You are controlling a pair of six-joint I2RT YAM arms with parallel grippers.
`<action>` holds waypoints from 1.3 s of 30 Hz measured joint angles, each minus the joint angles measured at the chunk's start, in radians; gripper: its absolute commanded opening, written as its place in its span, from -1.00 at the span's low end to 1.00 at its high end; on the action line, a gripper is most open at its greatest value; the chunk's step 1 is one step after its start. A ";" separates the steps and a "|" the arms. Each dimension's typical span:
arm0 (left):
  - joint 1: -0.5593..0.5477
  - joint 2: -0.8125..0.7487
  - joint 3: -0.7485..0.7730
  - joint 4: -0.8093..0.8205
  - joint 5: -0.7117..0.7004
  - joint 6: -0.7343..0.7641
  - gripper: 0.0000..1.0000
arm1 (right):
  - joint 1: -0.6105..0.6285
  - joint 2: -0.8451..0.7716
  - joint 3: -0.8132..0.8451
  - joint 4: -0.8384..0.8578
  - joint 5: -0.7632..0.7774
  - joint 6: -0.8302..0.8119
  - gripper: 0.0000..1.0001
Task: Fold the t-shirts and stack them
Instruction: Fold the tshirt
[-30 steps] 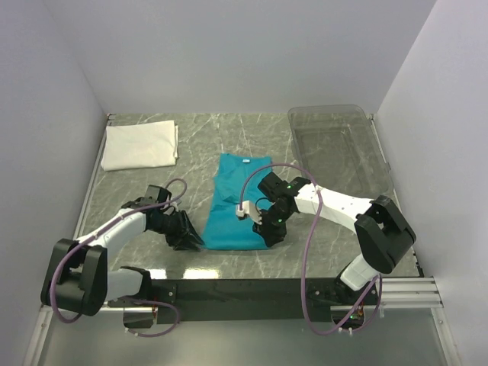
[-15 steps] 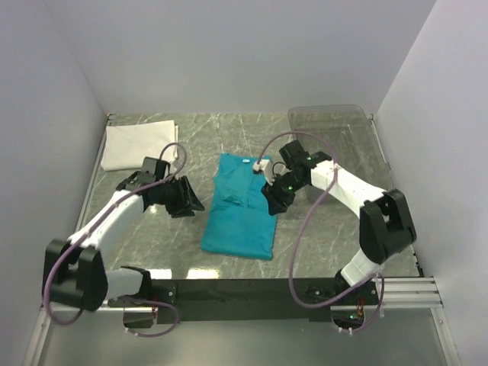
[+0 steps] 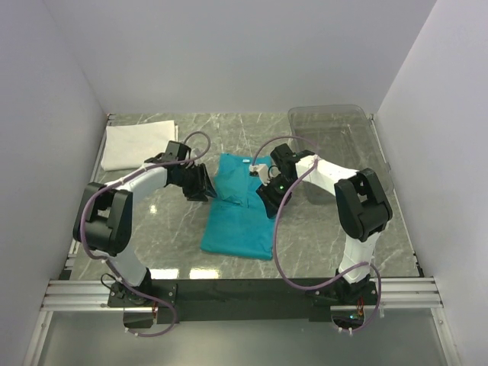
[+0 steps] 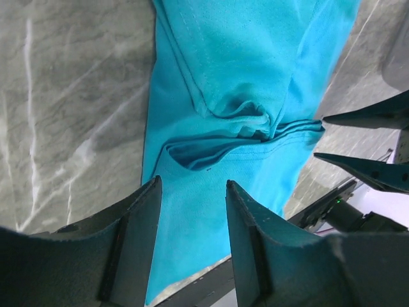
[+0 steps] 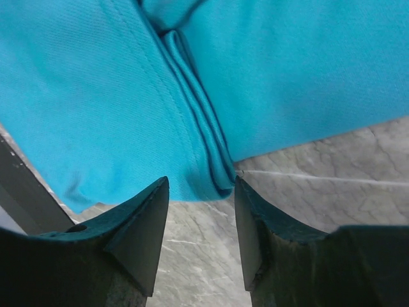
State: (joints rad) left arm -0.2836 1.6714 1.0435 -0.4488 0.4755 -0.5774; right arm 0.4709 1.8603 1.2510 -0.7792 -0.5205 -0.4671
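The teal-blue t-shirt (image 3: 240,206) lies folded into a long strip in the middle of the marble table, neck label at the far end. It also shows in the left wrist view (image 4: 236,77) and the right wrist view (image 5: 102,102). My left gripper (image 3: 204,185) is open at the shirt's left edge, about halfway along; its jaws stand over the cloth near a crease (image 4: 192,182). My right gripper (image 3: 267,194) is open at the shirt's right edge, opposite, with the folded hem (image 5: 211,160) between its jaws. The white t-shirt (image 3: 139,145) lies folded at the far left.
A clear plastic bin (image 3: 335,149) stands at the back right, just beyond the right arm. Grey walls close in the table on three sides. The arms' base rail (image 3: 244,290) runs along the near edge.
Both grippers have moved from the shirt's near end to its mid-length edges. The shirt's near half has shifted slightly and lies flat.
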 measured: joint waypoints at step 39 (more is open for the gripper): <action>-0.068 0.179 0.075 -0.050 -0.039 0.090 -0.99 | 0.000 0.040 -0.010 -0.007 0.007 0.014 -1.00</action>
State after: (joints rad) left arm -0.3511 1.8503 1.1187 -0.4992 0.4366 -0.4873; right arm 0.4713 1.9007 1.2407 -0.7860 -0.5137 -0.4534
